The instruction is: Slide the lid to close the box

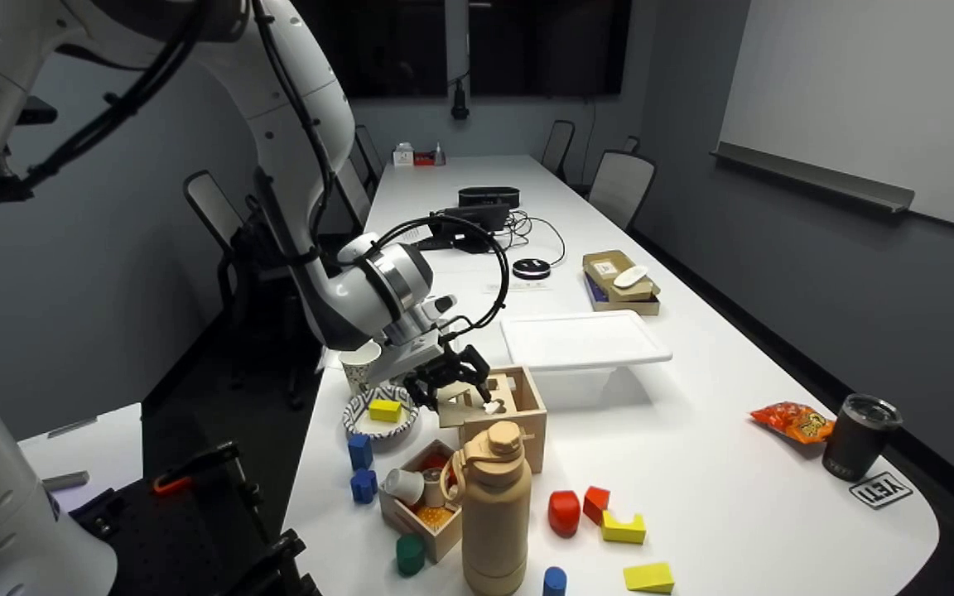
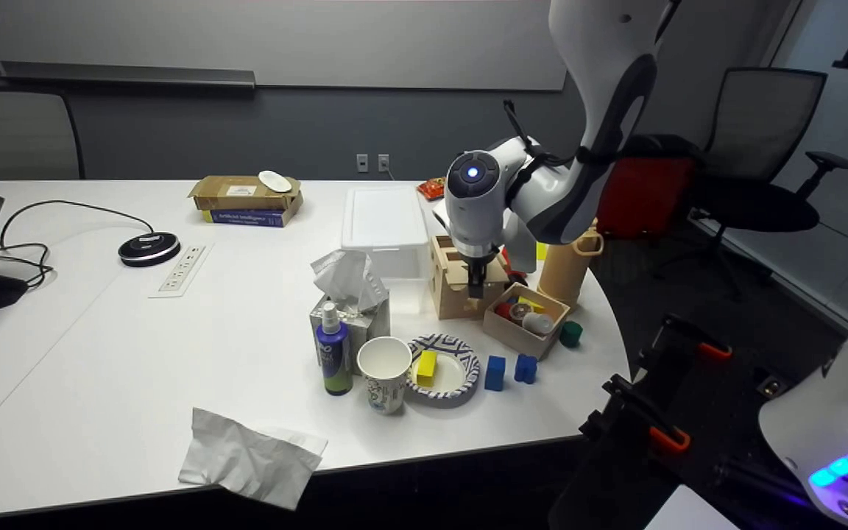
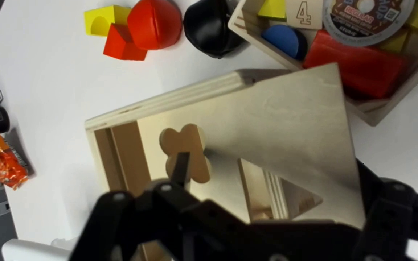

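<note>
The pale wooden box stands on the table and also shows in another exterior view and in the wrist view. The lid, a thin pale panel with clover and triangle holes, lies partly over the box top. One end sticks out past the box wall, and a gap shows the box's inside at the opposite end. My gripper is open and straddles the lid's protruding part. One finger is at the clover hole, the other beyond the lid's outer edge. Whether either finger touches the lid is hard to tell.
A flatter tan box with blocks and coffee pods stands close to the wooden box, beside a tall tan bottle. A clear bin with a white lid is behind. A patterned bowl, paper cup and loose blocks stand around.
</note>
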`<act>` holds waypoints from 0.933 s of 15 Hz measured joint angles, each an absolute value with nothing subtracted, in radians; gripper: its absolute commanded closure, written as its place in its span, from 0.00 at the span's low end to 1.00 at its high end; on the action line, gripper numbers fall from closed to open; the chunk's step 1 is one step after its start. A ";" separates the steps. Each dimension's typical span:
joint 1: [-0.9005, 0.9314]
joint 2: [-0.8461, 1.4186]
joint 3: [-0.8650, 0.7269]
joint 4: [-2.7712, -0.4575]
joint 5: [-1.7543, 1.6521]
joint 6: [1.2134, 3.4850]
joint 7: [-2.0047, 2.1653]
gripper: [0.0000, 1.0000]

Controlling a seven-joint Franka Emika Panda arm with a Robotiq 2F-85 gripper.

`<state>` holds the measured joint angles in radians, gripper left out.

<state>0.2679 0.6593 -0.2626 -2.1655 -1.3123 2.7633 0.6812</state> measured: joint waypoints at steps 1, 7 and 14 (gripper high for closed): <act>0.266 0.667 -0.263 -2.155 -1.312 2.763 0.681 0.00; 0.242 0.706 -0.263 -2.095 -1.301 2.763 0.681 0.00; 0.195 0.731 -0.231 -2.053 -1.139 2.746 0.563 0.00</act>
<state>0.1953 0.7310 -0.2313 -2.0528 -1.1395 2.7461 0.5634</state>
